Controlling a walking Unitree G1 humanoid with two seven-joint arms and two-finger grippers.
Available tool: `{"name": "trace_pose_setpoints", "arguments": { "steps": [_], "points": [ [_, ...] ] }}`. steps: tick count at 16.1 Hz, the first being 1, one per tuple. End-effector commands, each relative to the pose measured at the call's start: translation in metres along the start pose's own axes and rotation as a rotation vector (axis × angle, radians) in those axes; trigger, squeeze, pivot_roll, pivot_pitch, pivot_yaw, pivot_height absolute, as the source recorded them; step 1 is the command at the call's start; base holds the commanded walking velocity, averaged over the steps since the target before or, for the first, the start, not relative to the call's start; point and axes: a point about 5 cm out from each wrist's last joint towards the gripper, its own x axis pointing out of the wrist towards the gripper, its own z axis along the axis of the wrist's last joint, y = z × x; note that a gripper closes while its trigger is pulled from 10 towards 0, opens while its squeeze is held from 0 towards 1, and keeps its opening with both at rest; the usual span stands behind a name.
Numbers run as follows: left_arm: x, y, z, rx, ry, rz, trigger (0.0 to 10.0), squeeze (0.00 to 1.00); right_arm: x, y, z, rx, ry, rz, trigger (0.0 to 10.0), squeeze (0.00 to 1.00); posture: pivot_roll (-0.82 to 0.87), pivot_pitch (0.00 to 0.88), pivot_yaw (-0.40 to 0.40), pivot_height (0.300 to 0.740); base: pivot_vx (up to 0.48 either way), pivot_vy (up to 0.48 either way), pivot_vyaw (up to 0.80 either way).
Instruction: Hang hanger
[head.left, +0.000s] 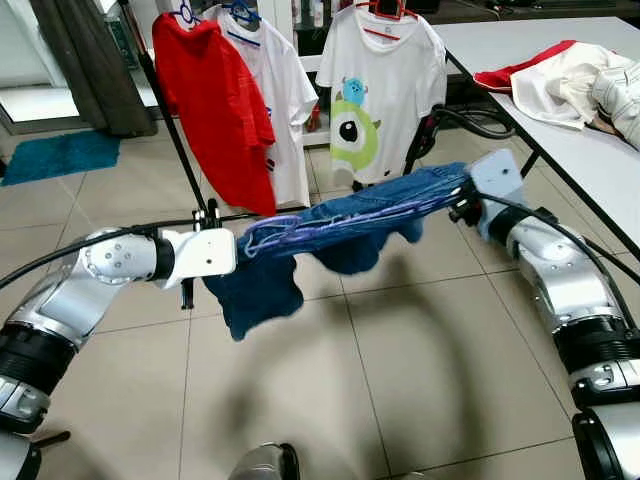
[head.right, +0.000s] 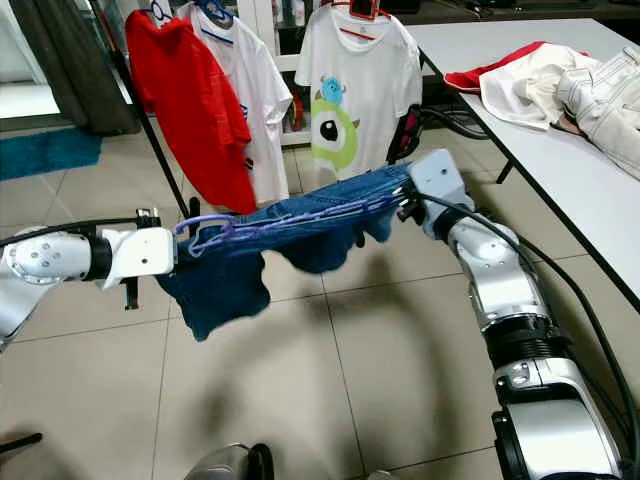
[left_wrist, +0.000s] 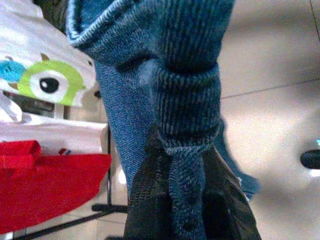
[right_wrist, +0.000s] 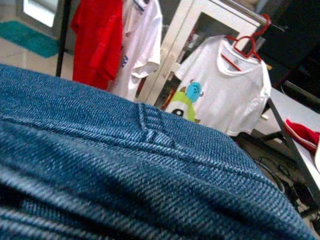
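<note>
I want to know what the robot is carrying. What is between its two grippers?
Blue jeans on a purple hanger stretch between left gripper and right gripper, seen in both eye views.

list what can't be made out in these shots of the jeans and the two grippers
- Right gripper: in the left eye view its fingers are buried under the jeans; the right wrist view gives denim up close, so open or shut cannot be told.
- Purple hanger: partly wrapped in denim; its hook is unclear.
- Clothes rack: top rail cut off by the frame edge.
- Left gripper: clamps a denim fold; fingertips hidden.
</note>
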Motion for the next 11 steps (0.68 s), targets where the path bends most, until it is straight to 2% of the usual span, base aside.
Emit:
{"name": "trace_pose_setpoints", "arguments": {
  "steps": [1, 2, 6, 8, 9, 11],
  "points": [
    [-0.01, -0.021, -0.048, -0.102, 0.264, -0.088, 0.0, 0.0, -0.008, -0.035, 0.02, -0.113, -0.05, -0.094, 0.0, 0.0, -0.08, 0.063, 0.066, 0.74, 0.0, 0.0, 0.0],
    [-0.005, -0.021, -0.048, -0.104, 0.273, -0.084, 0.0, 0.0, -0.002, -0.022, 0.031, -0.218, -0.081, -0.031, 0.0, 0.0, -0.08, 0.063, 0.066, 0.74, 0.0, 0.0, 0.0],
    [0.007, -0.018, -0.04, -0.098, 0.258, -0.085, 0.0, 0.0, 0.01, 0.016, 0.051, -0.439, -0.172, 0.097, 0.0, 0.0, -0.08, 0.065, 0.067, 0.74, 0.0, 0.0, 0.0],
    [0.012, -0.018, -0.041, -0.084, 0.281, -0.101, 0.0, 0.0, 0.012, 0.042, 0.056, -0.456, -0.203, 0.19, 0.0, 0.0, -0.08, 0.066, 0.069, 0.74, 0.0, 0.0, 0.0],
    [0.018, -0.019, -0.039, -0.093, 0.291, -0.108, 0.0, 0.0, 0.012, 0.066, 0.055, -0.459, -0.211, 0.283, 0.0, 0.0, -0.08, 0.066, 0.071, 0.74, 0.0, 0.0, 0.0],
    [0.02, -0.019, -0.038, -0.1, 0.295, -0.099, 0.0, 0.0, 0.013, 0.072, 0.052, -0.449, -0.2, 0.304, 0.0, 0.0, -0.08, 0.066, 0.071, 0.74, 0.0, 0.0, 0.0]
  ]
}}
